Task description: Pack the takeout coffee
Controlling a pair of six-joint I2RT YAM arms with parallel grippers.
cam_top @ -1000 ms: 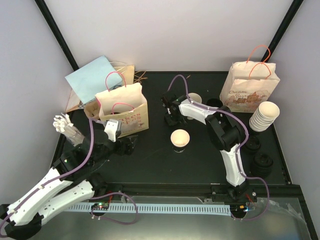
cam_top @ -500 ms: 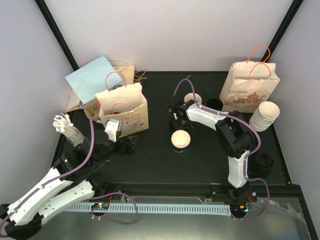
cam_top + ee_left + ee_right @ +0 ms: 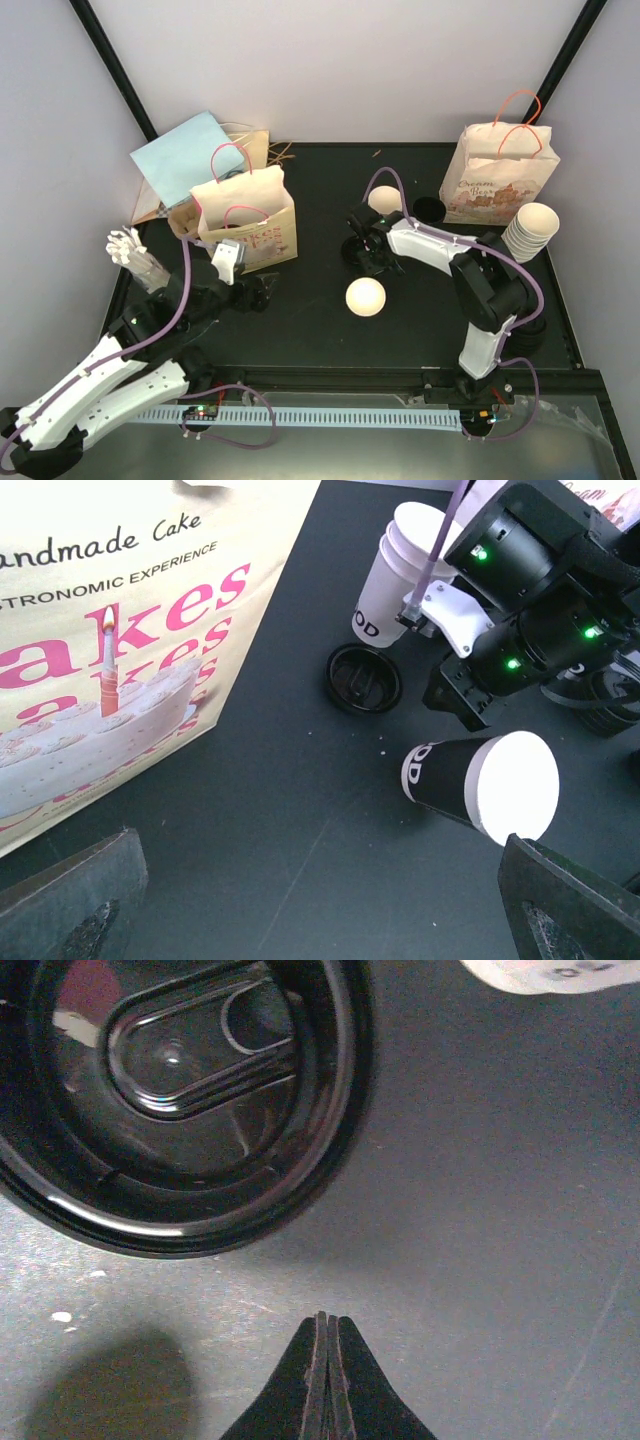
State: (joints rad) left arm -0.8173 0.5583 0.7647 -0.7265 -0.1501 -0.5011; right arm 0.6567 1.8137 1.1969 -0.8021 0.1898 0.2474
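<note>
Takeout coffee cup [image 3: 365,297] sits a little nearer the arm bases than a second ago, on the open bench [image 3: 300,330] between the two arms. From above it now shows as a plain pale disc, where its black side was visible before. It may have been nudged or tipped as the right arm swung across, though neither view settles whether it stands upright. Over the same second the right end effector [image 3: 322,1332] has travelled from behind the cup to a loose black lid [image 3: 180,1090]. Its fingers are pressed together, the tip just beside the lid's rim, holding nothing. My reading is that lidding is the step in hand, and those fingers would have to part before the lid can be lifted. The left end effector [image 3: 320,920] is spread wide and empty, facing the cake bag [image 3: 120,650], and has not moved. The cup itself is black-walled with black lettering ending in "OD" on a white band, flaring to a broad cream-white top. It has no black lid on it, lies outside the bag, and is not yet packed.
</note>
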